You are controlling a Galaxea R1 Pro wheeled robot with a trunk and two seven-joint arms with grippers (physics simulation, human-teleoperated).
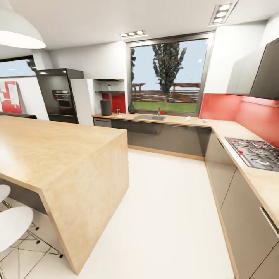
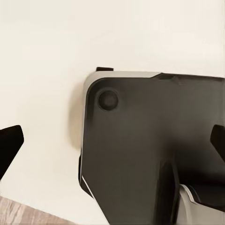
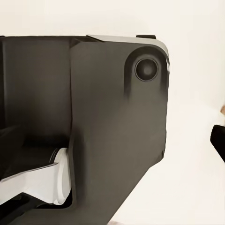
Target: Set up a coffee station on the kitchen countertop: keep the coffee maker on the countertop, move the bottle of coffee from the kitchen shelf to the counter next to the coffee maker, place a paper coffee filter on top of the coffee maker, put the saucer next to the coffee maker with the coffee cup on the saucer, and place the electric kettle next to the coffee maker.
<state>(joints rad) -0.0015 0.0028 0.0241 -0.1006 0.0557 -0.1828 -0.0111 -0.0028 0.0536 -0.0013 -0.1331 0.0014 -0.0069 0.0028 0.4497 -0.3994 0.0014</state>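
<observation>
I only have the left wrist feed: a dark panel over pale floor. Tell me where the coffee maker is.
Observer: In the head view the coffee maker stands on the far kitchen countertop, toward its left end, left of the sink.
Operator: Report what lies between us and it.
Observer: Pale floor runs up to those cabinets, with a big wooden island on the left.
Operator: Now give me the right side.
Observer: A gas hob is set into the counter run along the right wall.
</observation>
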